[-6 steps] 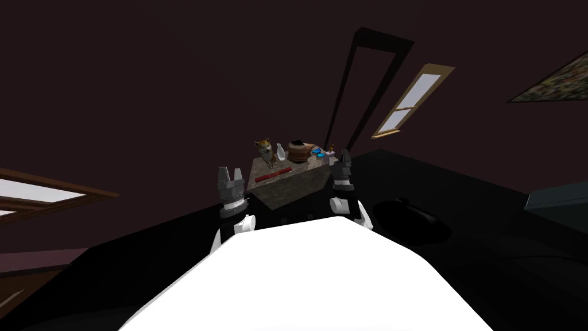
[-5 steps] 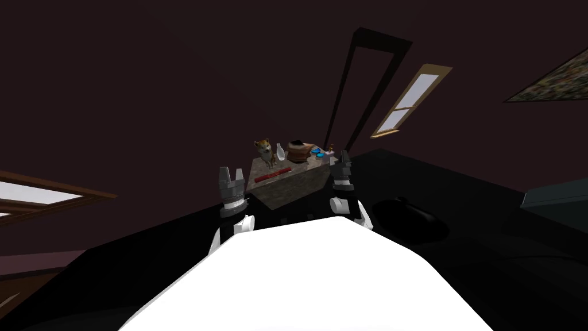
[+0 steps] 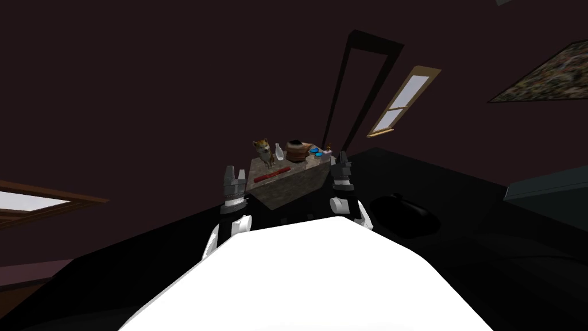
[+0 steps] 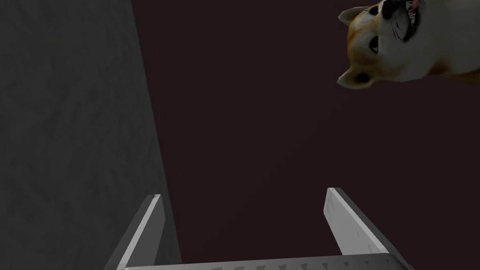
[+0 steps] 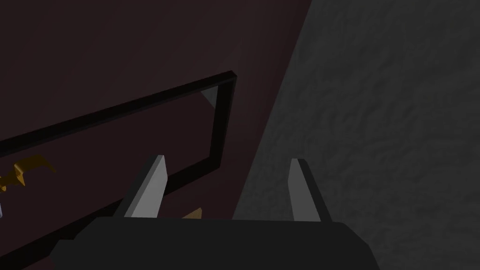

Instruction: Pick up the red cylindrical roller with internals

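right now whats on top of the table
On the table the roller lies nearest me; behind it stand a dog figure, a white bottle, a brown pot and blue items. The pot hides what is behind it.

The roller (image 3: 272, 174) lies on the table (image 3: 289, 187). Behind it, from left to right, stand a dog figure (image 3: 263, 150), bottle (image 3: 279, 152), pot (image 3: 300, 151) and dish (image 3: 317, 153).

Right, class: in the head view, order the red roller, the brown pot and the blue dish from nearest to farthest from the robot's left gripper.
From the left gripper:
1. red roller, lying on the table's left part.
2. brown pot, at the table's back, middle.
3. blue dish, just right of the pot, farthest.
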`<state>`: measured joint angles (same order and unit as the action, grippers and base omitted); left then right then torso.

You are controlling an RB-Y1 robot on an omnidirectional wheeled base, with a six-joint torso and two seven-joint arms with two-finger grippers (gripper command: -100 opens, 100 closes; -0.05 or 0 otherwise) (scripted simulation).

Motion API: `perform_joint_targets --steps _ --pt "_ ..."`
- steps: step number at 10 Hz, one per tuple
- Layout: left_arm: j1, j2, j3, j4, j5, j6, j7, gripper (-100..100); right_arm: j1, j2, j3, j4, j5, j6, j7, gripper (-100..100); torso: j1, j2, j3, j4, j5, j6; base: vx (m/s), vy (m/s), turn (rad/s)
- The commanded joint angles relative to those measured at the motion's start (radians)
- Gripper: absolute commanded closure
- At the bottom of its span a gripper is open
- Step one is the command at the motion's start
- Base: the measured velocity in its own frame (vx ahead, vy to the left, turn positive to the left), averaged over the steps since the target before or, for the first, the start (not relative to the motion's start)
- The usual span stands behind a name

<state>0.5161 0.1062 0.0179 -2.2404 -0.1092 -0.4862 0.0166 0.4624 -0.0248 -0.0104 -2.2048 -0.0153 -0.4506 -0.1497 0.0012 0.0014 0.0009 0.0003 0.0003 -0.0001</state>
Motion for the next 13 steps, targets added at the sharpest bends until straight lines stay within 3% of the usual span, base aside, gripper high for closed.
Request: perform_joint_targets --steps 1,4,13 --pt "-0.009 0.016 0.007 0.003 0.001 0.050 0.012 -100 0.000 0.000 0.000 0.000 0.000 0.000 0.000 0 0.000 0.000 0.000 0.000 0.000 0.000 -0.019 0.007 -0.051" --pt "-0.017 0.028 0.015 0.008 0.003 0.102 0.023 -100 0.000 0.000 0.000 0.000 0.000 0.000 0.000 0 -0.001 0.000 0.000 0.000 0.000 0.000 -0.016 0.005 -0.040" --pt "-0.063 0.069 0.061 0.034 0.024 0.347 0.085 -100 0.000 0.000 0.000 0.000 0.000 0.000 0.000 0 -0.001 -0.001 0.000 0.000 0.000 0.000 -0.017 0.003 -0.052"
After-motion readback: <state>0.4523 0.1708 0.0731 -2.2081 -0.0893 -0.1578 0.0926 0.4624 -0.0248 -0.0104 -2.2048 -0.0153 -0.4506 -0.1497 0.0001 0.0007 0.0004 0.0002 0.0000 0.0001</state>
